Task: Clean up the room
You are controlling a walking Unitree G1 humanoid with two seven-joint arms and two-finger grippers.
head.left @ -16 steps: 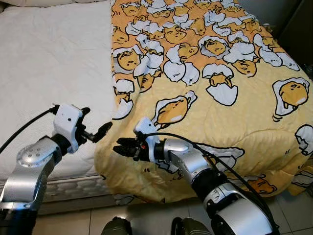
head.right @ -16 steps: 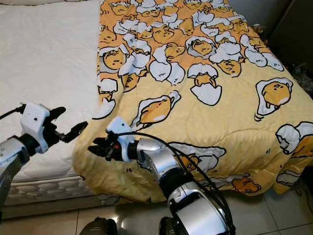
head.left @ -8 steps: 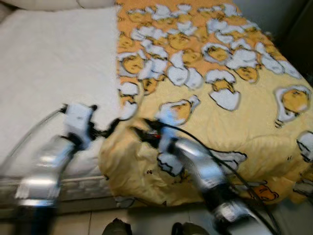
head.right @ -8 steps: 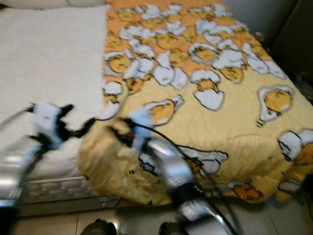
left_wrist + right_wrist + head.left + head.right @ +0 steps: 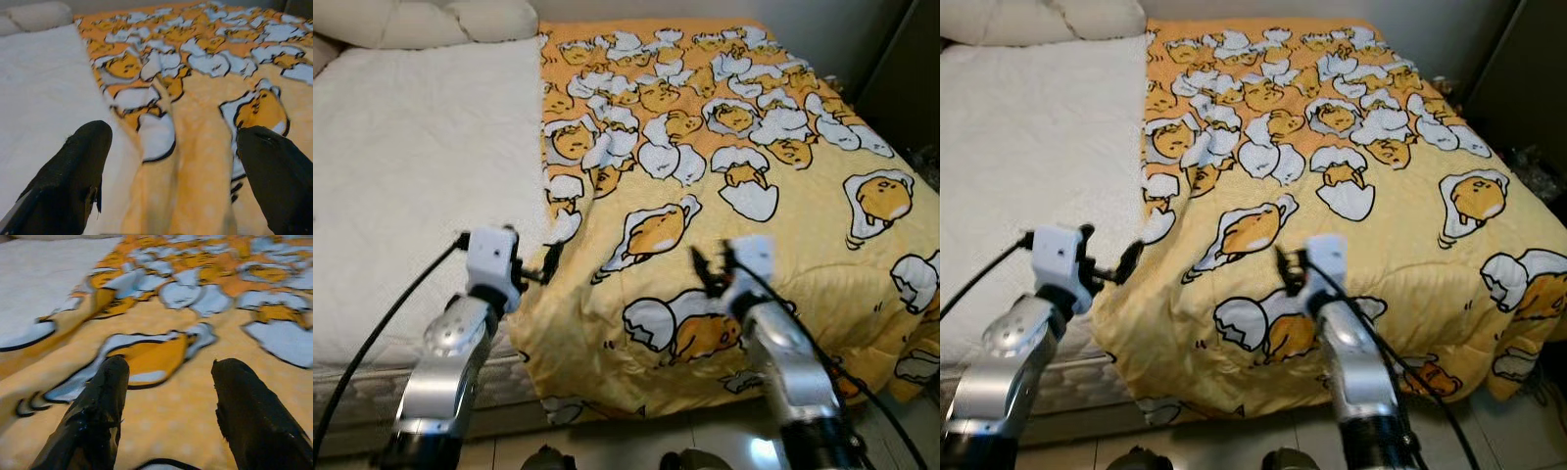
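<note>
Head views: yellow blanket (image 5: 734, 186) covers the right half of the bed (image 5: 411, 166), its corner hanging over the foot. Left gripper (image 5: 543, 269) sits at the blanket's edge; right gripper (image 5: 713, 269) hovers above the cloth.

Left wrist view: fingers (image 5: 73, 166) apart, straddling the edge fold. Risk: closing may pinch the sheet too.

Right wrist view: fingers (image 5: 105, 411) apart, nothing held. Blurred; contact with cloth unclear, possibly none.

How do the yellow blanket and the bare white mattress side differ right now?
The yellow blanket is printed with egg cartoons; the white mattress is plain. The blanket covers the robot's right side and hangs over the foot edge; the mattress lies uncovered on the left. Both lie flat on one bed.
</note>
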